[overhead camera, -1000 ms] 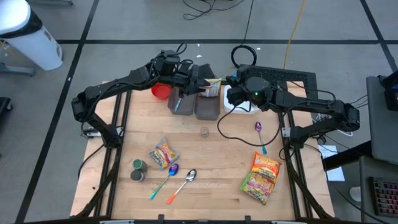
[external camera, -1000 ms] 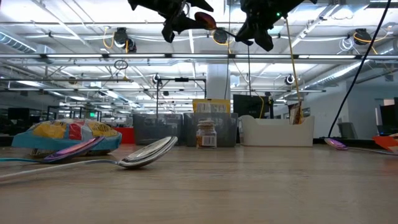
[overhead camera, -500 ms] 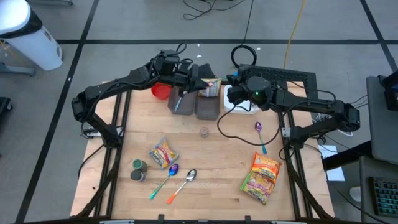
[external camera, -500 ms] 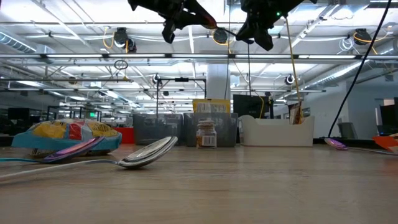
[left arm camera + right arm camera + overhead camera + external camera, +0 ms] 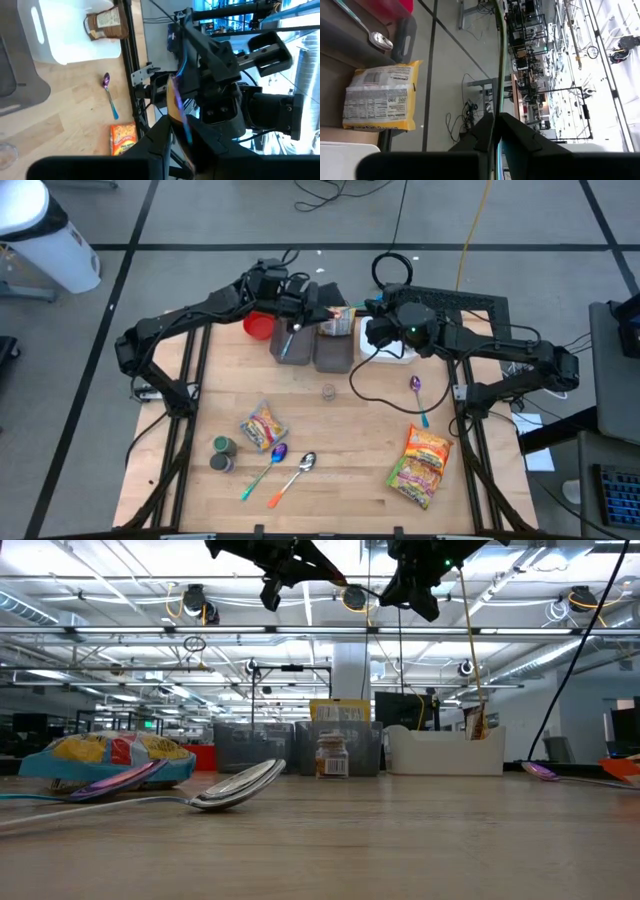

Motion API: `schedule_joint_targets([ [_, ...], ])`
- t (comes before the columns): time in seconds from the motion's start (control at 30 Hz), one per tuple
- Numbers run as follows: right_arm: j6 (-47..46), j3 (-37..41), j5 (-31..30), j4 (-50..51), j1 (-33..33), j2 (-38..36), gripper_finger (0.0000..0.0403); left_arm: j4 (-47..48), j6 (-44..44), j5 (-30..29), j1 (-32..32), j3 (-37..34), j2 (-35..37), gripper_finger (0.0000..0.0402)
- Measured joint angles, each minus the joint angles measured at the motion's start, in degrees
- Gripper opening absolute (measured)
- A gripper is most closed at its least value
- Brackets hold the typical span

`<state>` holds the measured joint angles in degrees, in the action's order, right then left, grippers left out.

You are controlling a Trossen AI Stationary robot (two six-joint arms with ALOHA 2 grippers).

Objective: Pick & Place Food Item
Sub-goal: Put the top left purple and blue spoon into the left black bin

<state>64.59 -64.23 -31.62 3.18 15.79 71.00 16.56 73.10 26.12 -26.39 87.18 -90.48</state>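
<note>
A spoon, orange and purple and seen edge on, hangs high above the grey bins at the table's far side. My left gripper (image 5: pixel 322 310) and my right gripper (image 5: pixel 372 315) face each other there, each shut on one end of it. In the right wrist view the spoon shows as a thin line (image 5: pixel 498 55) running away from the fingers. In the low view both grippers (image 5: pixel 320 565) (image 5: pixel 395 585) stand high above the table. My left gripper pinches the spoon's bowl end (image 5: pixel 178 112) between its two fingers, coming level from the table's left. The spoon is lifted clear and stands on edge. My right gripper pinches the opposite end (image 5: pixel 495 107) between its two fingers, level from the table's right.
Below stand two grey bins (image 5: pixel 293 345) (image 5: pixel 335 352), one with a spoon, one with a yellow packet (image 5: pixel 343 322). A red cup (image 5: pixel 258 327) and a white bin (image 5: pixel 395 352) flank them. Nearer lie a small jar (image 5: pixel 328 392), snack bags (image 5: pixel 263 427) (image 5: pixel 420 463), spoons (image 5: pixel 295 475) and cans (image 5: pixel 222 455).
My left gripper has shut on the spoon's bowl end, its fingers drawn together from wide apart. Both arms have stayed in place above the bins.
</note>
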Motion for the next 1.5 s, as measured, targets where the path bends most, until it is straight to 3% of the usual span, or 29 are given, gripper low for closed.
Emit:
schedule_joint_targets([
  [0.2, -1.0, 0.1, 1.0, -2.2, -0.9, -0.3, 0.0073, -0.8, -2.0, 0.8, -0.1, 0.0, 0.1, 0.0048],
  [0.37, -1.4, 0.1, 1.6, -4.6, -2.7, -1.7, 0.0101, -0.2, -5.1, 0.4, -0.7, 0.0, 0.1, 0.0009],
  [0.57, -6.9, 0.1, 3.7, -5.2, -4.2, -5.0, 0.0123, -0.5, -9.6, 0.9, -2.0, 0.0, 0.1, 0.0009],
  [1.03, -41.2, 0.1, 8.3, -2.9, -4.4, -15.7, 0.0153, -0.1, -20.2, 2.8, -6.6, 0.0, 0.1, 0.001],
  [1.23, -58.5, 0.1, 20.4, 2.7, -0.1, -18.3, 0.0159, 3.1, -29.0, 5.4, -7.0, 0.0, 0.1, 0.0007],
  [1.5, -72.7, 0.1, 44.6, 7.2, 12.0, -16.8, 0.0149, 16.0, -41.3, 2.7, -4.7, 0.0, 0.1, 0.0006],
])
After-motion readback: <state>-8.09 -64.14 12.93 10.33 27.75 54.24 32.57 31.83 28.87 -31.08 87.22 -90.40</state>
